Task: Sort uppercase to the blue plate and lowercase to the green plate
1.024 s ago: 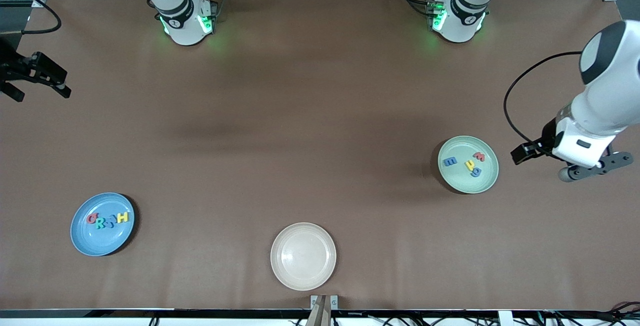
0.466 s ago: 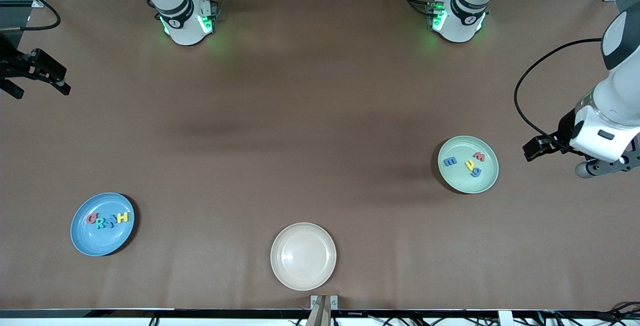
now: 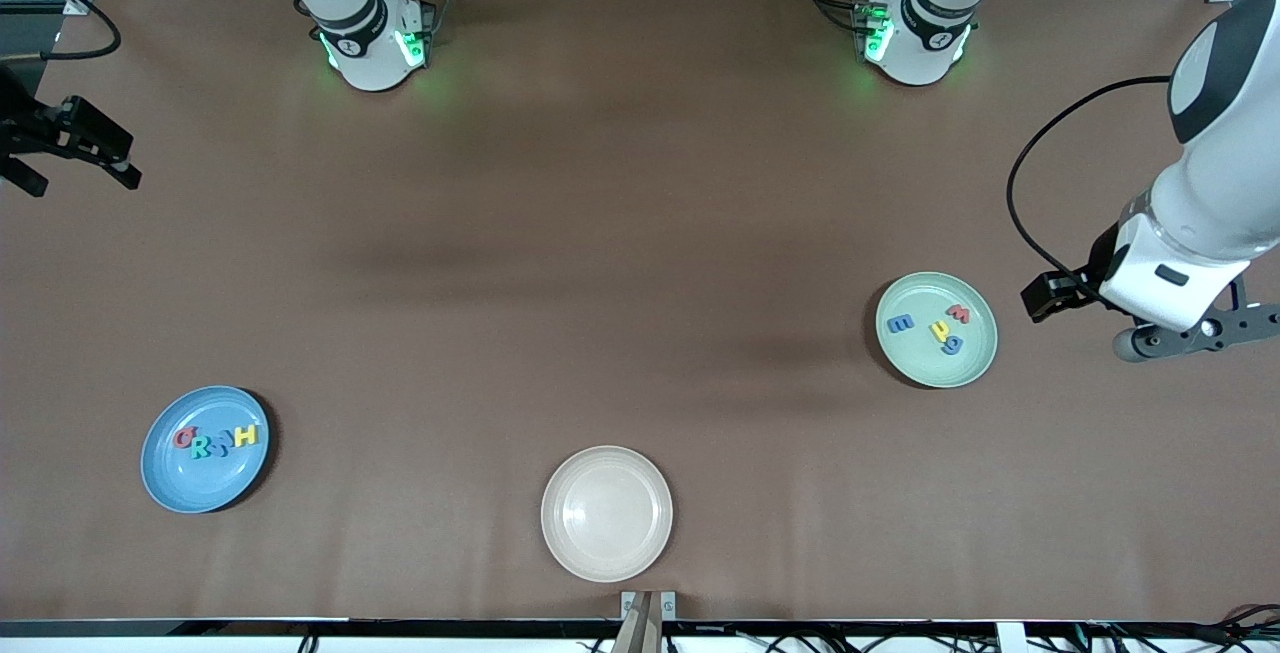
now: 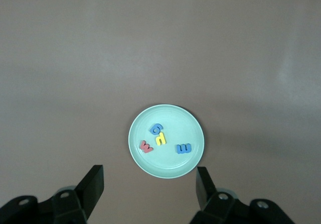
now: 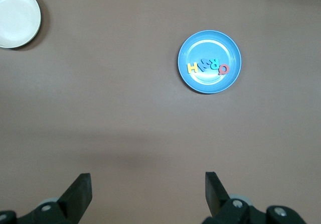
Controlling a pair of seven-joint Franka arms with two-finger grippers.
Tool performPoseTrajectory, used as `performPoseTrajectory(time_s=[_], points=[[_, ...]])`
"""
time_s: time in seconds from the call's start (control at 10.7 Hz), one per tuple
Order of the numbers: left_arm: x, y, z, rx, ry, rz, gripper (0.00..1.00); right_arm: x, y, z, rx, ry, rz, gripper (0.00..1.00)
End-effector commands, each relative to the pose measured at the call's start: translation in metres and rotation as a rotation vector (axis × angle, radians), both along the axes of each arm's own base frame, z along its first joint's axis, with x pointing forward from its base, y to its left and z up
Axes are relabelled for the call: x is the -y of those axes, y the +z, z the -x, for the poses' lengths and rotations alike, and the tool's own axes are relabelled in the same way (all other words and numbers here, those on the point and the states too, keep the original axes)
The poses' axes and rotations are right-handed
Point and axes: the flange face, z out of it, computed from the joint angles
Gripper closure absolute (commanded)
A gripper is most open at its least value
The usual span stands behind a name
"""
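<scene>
Four capitals (image 3: 216, 440) sorted onto the blue plate (image 3: 170, 483), four small letters (image 3: 932, 325) onto the green plate (image 3: 975, 363), hence left gripper (image 4: 149, 190) and right gripper (image 5: 148, 190) apart, empty, waiting over bare surface (image 3: 620, 233).

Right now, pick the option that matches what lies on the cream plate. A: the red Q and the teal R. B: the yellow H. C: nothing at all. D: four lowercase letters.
C: the cream plate shows only its bare surface, while the capital letters sit on the blue plate and the lowercase ones on the green plate.
</scene>
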Motion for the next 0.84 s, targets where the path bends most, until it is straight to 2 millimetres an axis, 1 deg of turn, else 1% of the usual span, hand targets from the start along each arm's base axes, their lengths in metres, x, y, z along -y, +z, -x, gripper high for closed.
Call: performPoseTrajectory(time_s=[0.0, 0.09, 0.19, 0.37, 0.47, 0.74], points=[[-0.001, 0.026, 0.005, -0.009, -0.005, 0.01, 0.17, 0.002, 0.004, 0.007, 0.002, -0.014, 0.005, 0.0], [-0.002, 0.032, 0.009, -0.007, -0.001, 0.015, 0.17, 0.001, 0.004, 0.007, 0.002, -0.012, 0.005, 0.0], [0.002, 0.039, 0.012, -0.002, -0.005, 0.017, 0.17, 0.001, 0.004, 0.007, 0.002, -0.012, 0.005, 0.0], [-0.002, 0.056, 0.02, 0.017, -0.005, 0.029, 0.17, 0.001, 0.004, 0.007, 0.002, -0.012, 0.005, 0.0], [-0.003, 0.061, 0.023, 0.019, -0.003, 0.035, 0.17, 0.002, 0.004, 0.007, 0.002, -0.014, 0.005, 0.0], [-0.015, 0.093, 0.039, 0.063, -0.007, 0.064, 0.16, 0.002, 0.003, 0.006, -0.001, -0.014, 0.005, 0.0]])
